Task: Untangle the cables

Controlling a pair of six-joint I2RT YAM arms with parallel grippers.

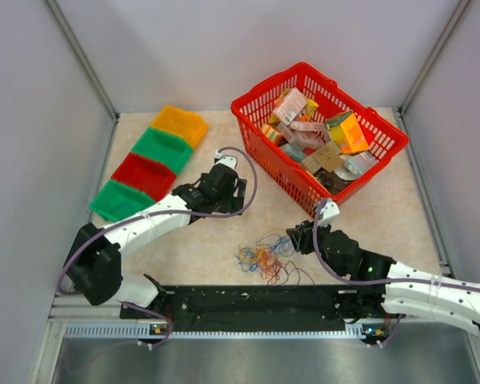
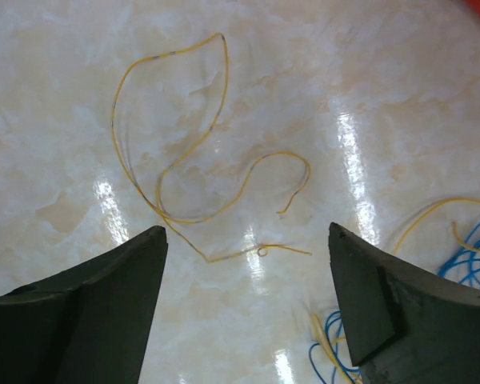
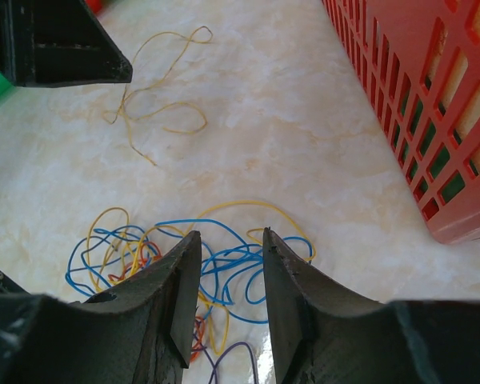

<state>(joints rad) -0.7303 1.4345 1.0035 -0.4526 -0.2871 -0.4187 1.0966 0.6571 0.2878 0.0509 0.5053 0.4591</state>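
A palm-sized tangle of thin blue, yellow, orange-red and purple cables (image 1: 264,260) lies on the marble table near the front edge. My right gripper (image 3: 230,236) hovers well above the table by its blue loops (image 3: 240,260), jaws partly apart, open, with nothing pinched between them. One yellow cable (image 2: 200,152) lies apart from the tangle, curled loosely on the table. My left gripper (image 2: 246,234) stands wide open over this cable's near end and holds nothing. The same yellow strand (image 3: 156,104) appears in the right wrist view, below a left finger (image 3: 64,48). From above, the left gripper (image 1: 236,198) and right gripper (image 1: 302,238) flank the tangle.
A red mesh basket (image 1: 260,112) full of packets stands at the back right, its wall (image 3: 432,120) close to the right gripper. Four shallow trays, orange (image 1: 178,124), green (image 1: 162,148), red (image 1: 144,174) and green (image 1: 116,200), run along the left.
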